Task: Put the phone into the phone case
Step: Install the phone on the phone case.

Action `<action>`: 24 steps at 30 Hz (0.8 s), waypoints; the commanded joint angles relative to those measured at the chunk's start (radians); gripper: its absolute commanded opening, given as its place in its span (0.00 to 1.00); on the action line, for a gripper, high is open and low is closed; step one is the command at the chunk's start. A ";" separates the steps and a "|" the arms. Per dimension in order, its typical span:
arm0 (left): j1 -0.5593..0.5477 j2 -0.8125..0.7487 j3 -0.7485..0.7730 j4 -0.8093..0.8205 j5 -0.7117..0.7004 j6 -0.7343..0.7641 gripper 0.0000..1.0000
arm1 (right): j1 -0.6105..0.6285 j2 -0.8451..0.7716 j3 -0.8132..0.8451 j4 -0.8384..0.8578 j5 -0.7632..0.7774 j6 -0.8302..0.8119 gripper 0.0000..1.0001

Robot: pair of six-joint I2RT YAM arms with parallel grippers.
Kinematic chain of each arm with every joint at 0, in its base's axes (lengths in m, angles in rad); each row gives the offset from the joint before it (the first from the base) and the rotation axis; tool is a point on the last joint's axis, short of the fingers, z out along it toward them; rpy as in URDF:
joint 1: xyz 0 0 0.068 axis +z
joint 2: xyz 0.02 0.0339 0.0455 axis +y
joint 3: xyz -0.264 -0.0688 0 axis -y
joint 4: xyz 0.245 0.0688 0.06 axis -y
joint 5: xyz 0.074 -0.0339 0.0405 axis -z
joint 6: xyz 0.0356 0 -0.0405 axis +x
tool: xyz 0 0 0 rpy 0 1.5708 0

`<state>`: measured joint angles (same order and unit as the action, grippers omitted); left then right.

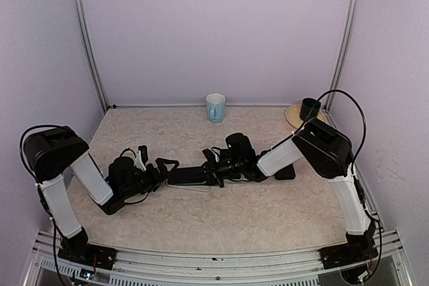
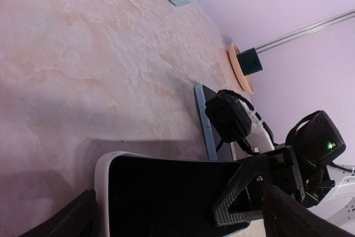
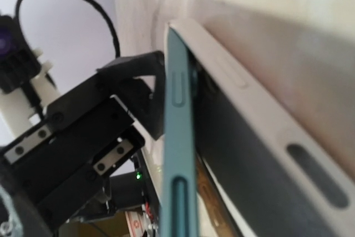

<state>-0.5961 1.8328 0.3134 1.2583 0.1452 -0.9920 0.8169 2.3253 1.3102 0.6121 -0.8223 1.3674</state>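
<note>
The phone, black screen up with a teal edge, lies partly in the white case at mid-table. In the left wrist view the screen fills the case, whose white rim shows at the left. In the right wrist view the teal phone edge stands lifted off the case wall. My right gripper is shut on the phone's right end; one of its fingers lies on the screen. My left gripper is open at the case's left end, its fingers wide either side.
A light blue mug stands at the back centre. A dark cup sits on a tan plate at the back right. A dark flat slab lies under the right forearm. Walls enclose three sides.
</note>
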 commanded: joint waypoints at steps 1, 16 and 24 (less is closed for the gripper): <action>0.006 -0.053 -0.016 -0.095 0.046 0.004 0.99 | -0.004 -0.038 -0.013 0.149 -0.068 -0.023 0.00; 0.015 -0.142 0.001 -0.103 0.211 0.066 0.99 | -0.015 -0.148 -0.102 0.165 -0.113 -0.181 0.00; 0.004 -0.187 0.006 -0.061 0.309 0.088 0.97 | -0.015 -0.178 -0.151 0.174 -0.136 -0.233 0.00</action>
<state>-0.5877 1.6844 0.2985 1.1599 0.3874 -0.9375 0.8066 2.2086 1.1755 0.7116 -0.9150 1.1862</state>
